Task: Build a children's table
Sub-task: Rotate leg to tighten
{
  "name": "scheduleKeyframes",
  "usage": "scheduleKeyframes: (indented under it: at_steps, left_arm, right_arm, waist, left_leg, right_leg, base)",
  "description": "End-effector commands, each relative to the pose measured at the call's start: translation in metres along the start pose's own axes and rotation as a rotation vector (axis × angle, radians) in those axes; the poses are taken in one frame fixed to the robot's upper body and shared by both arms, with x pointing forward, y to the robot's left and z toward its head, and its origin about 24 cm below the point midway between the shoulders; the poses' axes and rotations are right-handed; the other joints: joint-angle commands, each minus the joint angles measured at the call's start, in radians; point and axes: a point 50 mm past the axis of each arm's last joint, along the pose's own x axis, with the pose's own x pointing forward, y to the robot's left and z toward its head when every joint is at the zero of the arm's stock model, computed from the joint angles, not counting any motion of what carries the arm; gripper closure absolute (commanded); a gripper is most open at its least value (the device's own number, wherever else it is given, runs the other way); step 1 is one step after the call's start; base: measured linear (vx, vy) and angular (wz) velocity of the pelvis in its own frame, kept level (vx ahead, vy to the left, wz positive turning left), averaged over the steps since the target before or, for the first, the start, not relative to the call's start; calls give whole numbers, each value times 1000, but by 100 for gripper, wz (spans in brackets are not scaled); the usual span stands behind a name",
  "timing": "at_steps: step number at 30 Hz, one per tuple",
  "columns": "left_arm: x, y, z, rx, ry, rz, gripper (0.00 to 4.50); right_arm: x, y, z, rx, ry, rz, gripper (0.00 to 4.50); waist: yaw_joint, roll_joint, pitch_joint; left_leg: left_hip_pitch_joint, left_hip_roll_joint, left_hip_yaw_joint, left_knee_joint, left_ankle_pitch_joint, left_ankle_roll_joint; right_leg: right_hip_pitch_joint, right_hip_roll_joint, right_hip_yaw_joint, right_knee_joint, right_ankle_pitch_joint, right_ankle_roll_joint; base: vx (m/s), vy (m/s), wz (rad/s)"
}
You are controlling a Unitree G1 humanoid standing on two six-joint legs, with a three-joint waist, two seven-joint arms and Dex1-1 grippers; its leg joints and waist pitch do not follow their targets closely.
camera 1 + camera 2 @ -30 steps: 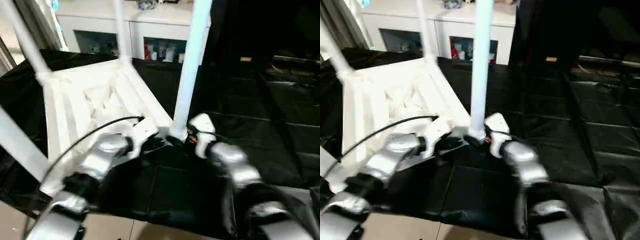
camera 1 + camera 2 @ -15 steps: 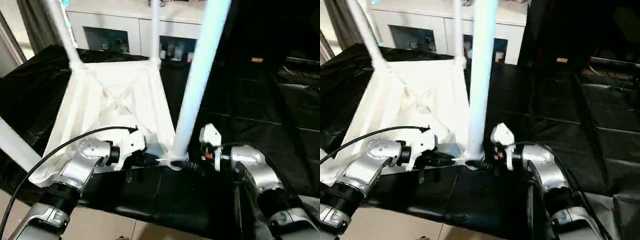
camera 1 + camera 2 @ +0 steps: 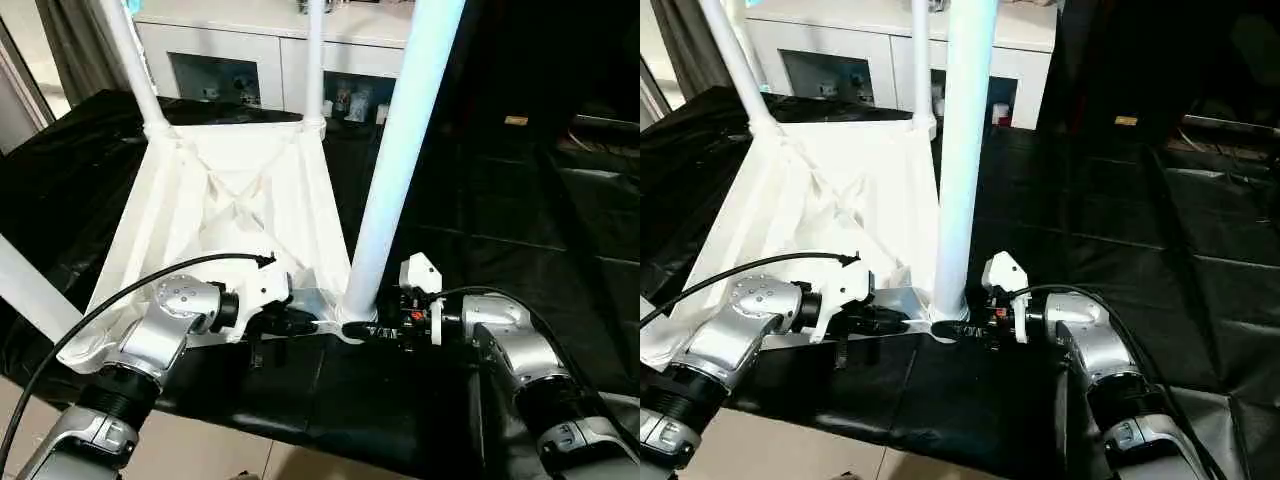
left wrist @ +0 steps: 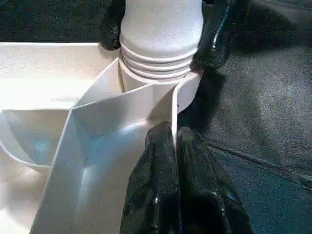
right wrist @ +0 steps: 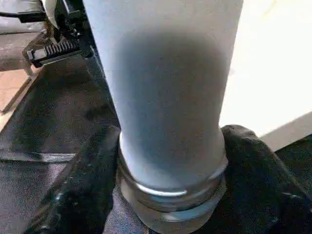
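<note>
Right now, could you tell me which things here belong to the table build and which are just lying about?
Part of the job:
- tabletop, upside down
- near leg, in its corner socket
- left pincer, clamped on the tabletop rim
- right pincer, around the leg's base

Just lying about:
- cabinet
- black sheet

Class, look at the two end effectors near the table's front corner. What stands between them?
The ribbed base of a table leg in its corner socket, between left end effector and right end effector, in the left eye view.
</note>
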Motion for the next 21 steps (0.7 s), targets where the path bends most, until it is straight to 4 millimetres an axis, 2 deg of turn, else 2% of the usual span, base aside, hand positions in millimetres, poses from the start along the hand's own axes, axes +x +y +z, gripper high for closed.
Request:
scheduleKeyframes:
  at_steps: [1, 11, 13, 14, 15, 16, 18, 20, 21]
  left_arm:
    - [8, -9, -3, -23, -18, -52, 450]
    - [8, -10, -5, -32, -5, -63, 450]
    - [9, -9, -6, -41, 7, -41, 450]
    - [11, -7, -7, -53, 18, -20, 450]
    - [13, -5, -9, -67, 30, 10, 450]
    - [13, -5, -9, -67, 30, 10, 450]
    - [18, 1, -11, -100, 42, 86, 450]
    - [24, 6, -12, -121, 55, 152, 450]
    - [33, 15, -12, -159, 73, 280, 450]
  right_arm:
    - [1, 2, 3, 0, -11, 30, 168]
    - [4, 3, -2, 19, 0, 8, 177]
    - [9, -1, -6, 18, 19, -87, 177]
    - [12, -4, -8, 23, 22, -149, 178]
    - [16, -8, -10, 32, 22, -223, 178]
    - [16, -8, -10, 32, 22, -223, 178]
    - [23, -12, -13, 63, 19, -338, 178]
    - [29, -14, -14, 94, 13, -421, 178]
    - [40, -17, -16, 164, 12, -568, 178]
  waist:
    - [-1, -9, -57]
    - [-2, -4, -57]
    - [-2, -1, -58]
    - [-5, -3, -55]
    - [-11, -1, -51]
    - [-16, -1, -48]
    - [-30, -2, -42]
    - [-37, 0, -42]
    - [-41, 0, -40]
  left_leg:
    - [0, 45, -8, -59, -118, 74]
    - [2, 46, -9, -58, -119, 74]
    - [2, 45, -9, -58, -121, 69]
    - [2, 44, -9, -61, -137, 60]
    - [1, 43, -12, -66, -164, 45]
    - [3, 43, -12, -69, -187, 35]
    - [8, 41, -15, -74, -250, 7]
    - [9, 39, -18, -76, -266, -4]
    - [11, 38, -17, -76, -268, -11]
  right_leg:
    - [46, -82, 45, -60, -59, -236]
    - [46, -81, 44, -59, -49, -242]
    - [45, -81, 44, -59, -50, -243]
    - [43, -83, 44, -63, -75, -239]
    - [43, -84, 45, -67, -125, -232]
    - [41, -84, 44, -73, -167, -225]
    - [38, -87, 47, -87, -309, -194]
    - [37, -87, 48, -95, -373, -170]
    - [31, -84, 50, -97, -383, -160]
  base:
    - [0, 0, 0]
    - [0, 0, 0]
    - [0, 0, 0]
    - [0, 0, 0]
    - [0, 0, 0]
    - [0, 0, 0]
    - [0, 0, 0]
    - [0, 0, 0]
    - [0, 0, 0]
